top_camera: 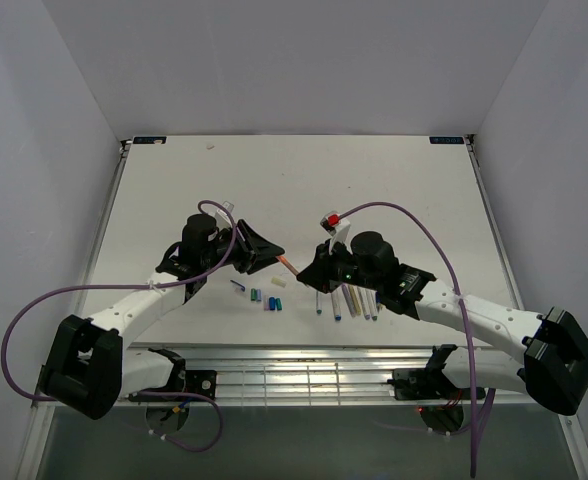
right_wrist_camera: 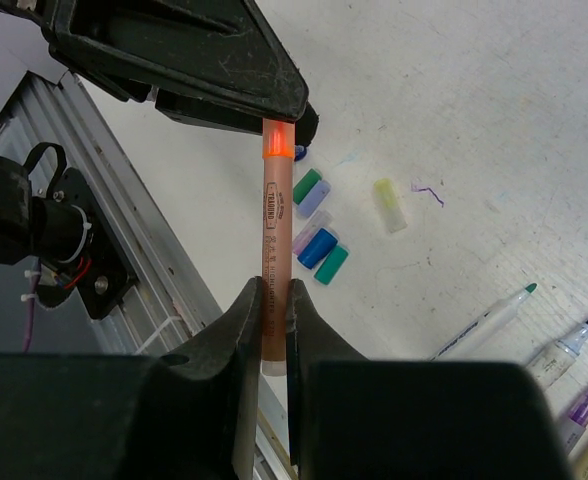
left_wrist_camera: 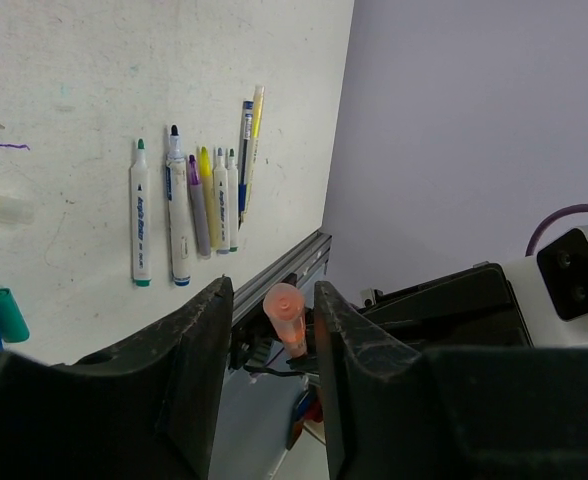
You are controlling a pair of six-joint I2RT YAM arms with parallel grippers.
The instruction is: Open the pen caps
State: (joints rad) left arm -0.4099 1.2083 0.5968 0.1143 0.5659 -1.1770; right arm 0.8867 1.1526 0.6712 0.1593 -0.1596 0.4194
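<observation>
Pen (right_wrist_camera: 276, 215) betw. L tool (left_wrist_camera: 270, 305), R tool (right_wrist_camera: 274, 300); caps (right_wrist_camera: 316, 240) L of pen row (left_wrist_camera: 199, 205)

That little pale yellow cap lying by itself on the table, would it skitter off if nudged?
Probably: the pale yellow cap is a short cylinder lying on its side on the flat table, so it would likely roll. It looks like small hard plastic, so probably light, stiff and easily flicked away.
</observation>
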